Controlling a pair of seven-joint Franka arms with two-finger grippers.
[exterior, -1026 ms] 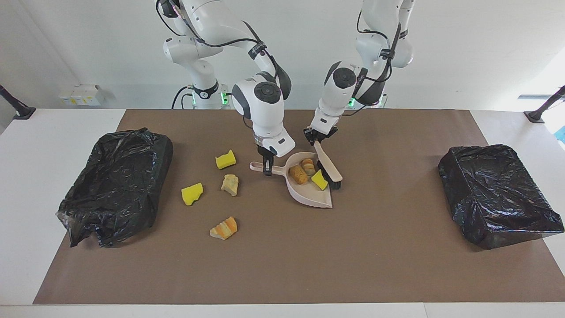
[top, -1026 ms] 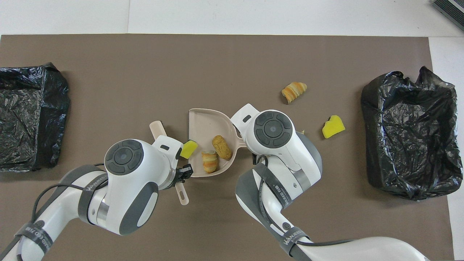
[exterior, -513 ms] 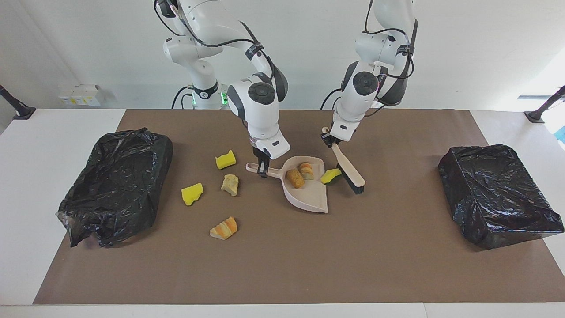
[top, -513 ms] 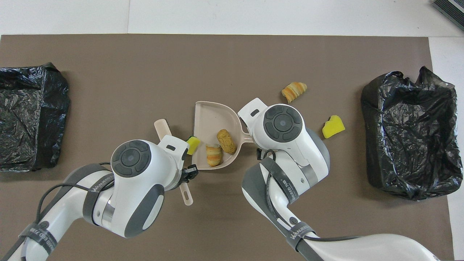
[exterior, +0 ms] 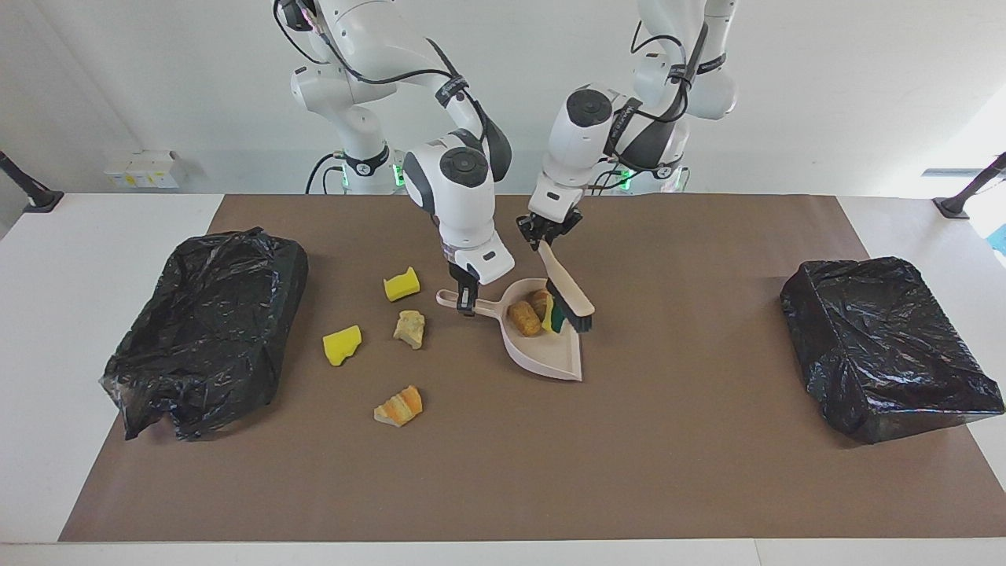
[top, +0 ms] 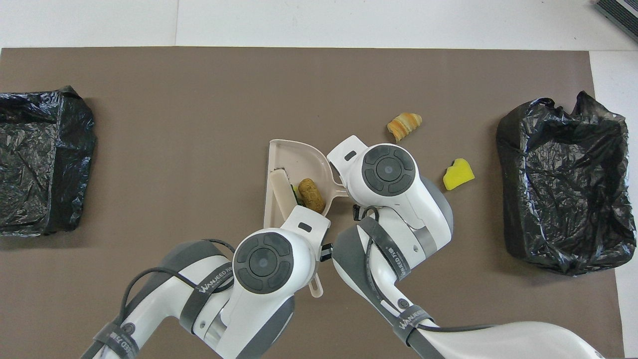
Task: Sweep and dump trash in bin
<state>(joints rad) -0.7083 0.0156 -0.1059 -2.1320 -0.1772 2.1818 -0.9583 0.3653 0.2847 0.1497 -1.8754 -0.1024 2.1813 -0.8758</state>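
Note:
My right gripper [exterior: 468,297] is shut on the handle of the beige dustpan [exterior: 550,358], which rests on the brown mat. My left gripper [exterior: 548,236] is shut on the beige brush [exterior: 567,289], whose bristles stand in the pan. The pan holds a brown oval lump [exterior: 524,318], a striped piece [exterior: 539,299] and a yellow sponge chunk [exterior: 549,319] mostly hidden by the brush. Loose on the mat toward the right arm's end lie two yellow sponge chunks [exterior: 402,284] [exterior: 342,344], a beige lump [exterior: 409,328] and an orange-striped wedge [exterior: 399,406]. In the overhead view both wrists hide the fingers.
A bin lined with a black bag [exterior: 208,330] stands at the right arm's end of the mat, beside the loose scraps. A second black-lined bin [exterior: 888,346] stands at the left arm's end. The brown mat [exterior: 550,472] covers the white table.
The left arm swung out toward its own end, then back, and the brush pushed the yellow sponge chunk into the pan. The dustpan turned and shifted slightly.

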